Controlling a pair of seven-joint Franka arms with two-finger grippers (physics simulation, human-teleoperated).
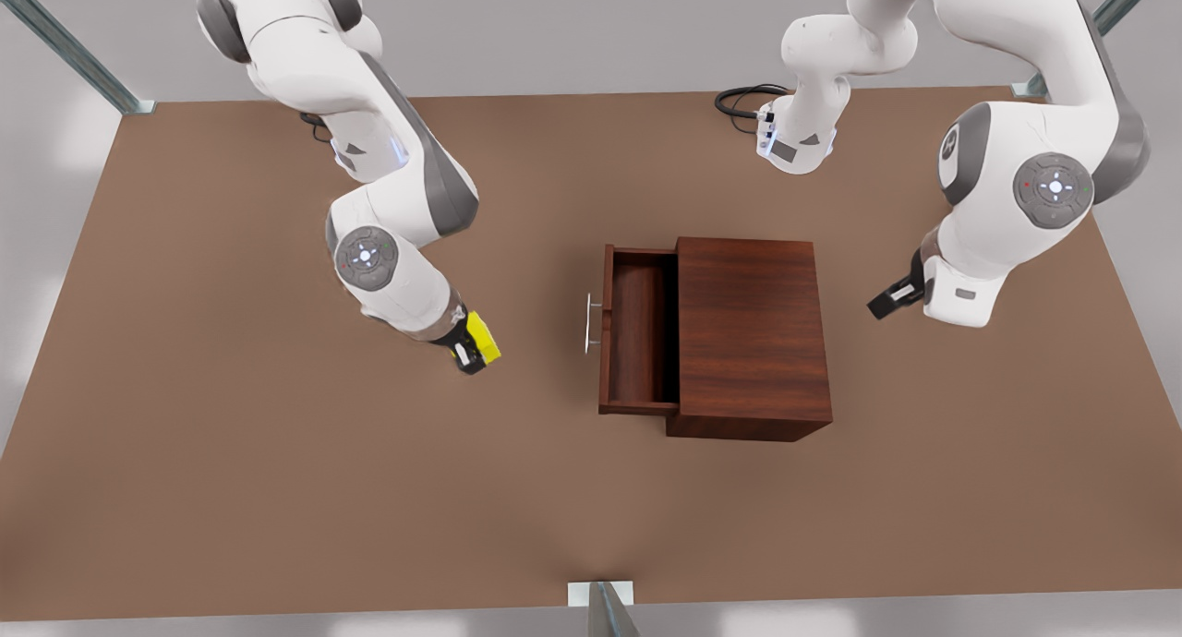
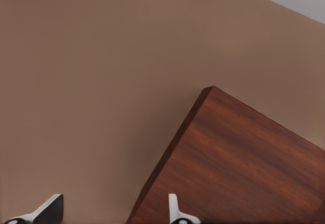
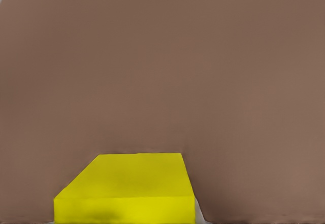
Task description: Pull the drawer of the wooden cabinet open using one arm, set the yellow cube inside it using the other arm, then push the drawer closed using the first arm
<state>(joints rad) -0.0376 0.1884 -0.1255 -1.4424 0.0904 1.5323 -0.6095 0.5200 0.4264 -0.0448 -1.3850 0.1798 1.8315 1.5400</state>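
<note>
**Cube in hand, drawer standing open**

We start at the front view's left, where the right gripper (image 1: 471,351) hangs over the brown table (image 1: 231,452) with its fingers closed on the yellow cube (image 1: 484,338). In the right wrist view we see the cube (image 3: 129,188) seated between the fingers, with bare table beyond it. The cube is well apart from the cabinet, to the left of the drawer's handle.

Moving right, we come to the drawer (image 1: 637,332), pulled out from the left face of the wooden cabinet (image 1: 753,332). Its silver bar handle (image 1: 588,323) faces the cube-bearing arm, and its tray holds nothing.

Further right, past the cabinet, the left gripper (image 1: 877,308) waits near the cabinet's right side, apart from it and holding nothing. In the left wrist view we see its two fingertips (image 2: 48,210) spread wide, with a corner of the cabinet (image 2: 238,168) ahead of them over the table (image 2: 91,82).

At the far edge, a black cable (image 1: 743,97) lies coiled by an arm's base.
</note>
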